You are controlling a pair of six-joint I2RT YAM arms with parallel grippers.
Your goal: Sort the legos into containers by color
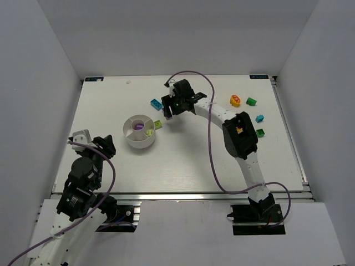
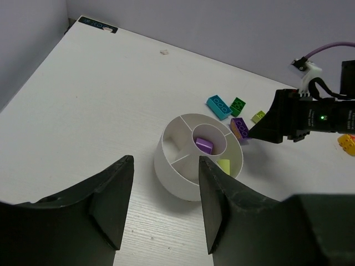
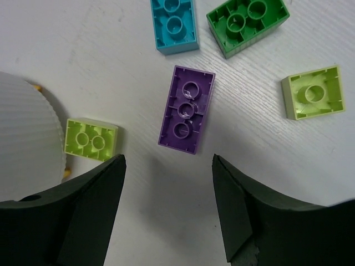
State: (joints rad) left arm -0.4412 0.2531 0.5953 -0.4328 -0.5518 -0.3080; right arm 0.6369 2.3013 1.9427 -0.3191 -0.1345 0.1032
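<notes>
- Your right gripper (image 3: 169,210): matte black jaws wide, nothing between them. An oblong purple plastic brick (image 3: 187,109) lies hollow side up at its 12 o'clock.
- Around that brick: cyan brick (image 3: 174,23) at 12, dark green brick (image 3: 248,23) at 1, square lime brick (image 3: 312,92) at 3, small lime brick (image 3: 91,139) at 9.
- The small lime brick sits just beside the ribbed round white bowl (image 3: 28,133), which the frame edge cuts off.
- Your left gripper (image 2: 163,208): jaws wide, empty, bowl at 12.
- In the bowl: second purple brick (image 2: 204,146) in the centre cup, lime piece (image 2: 223,165) in a wedge, shape unclear.
</notes>
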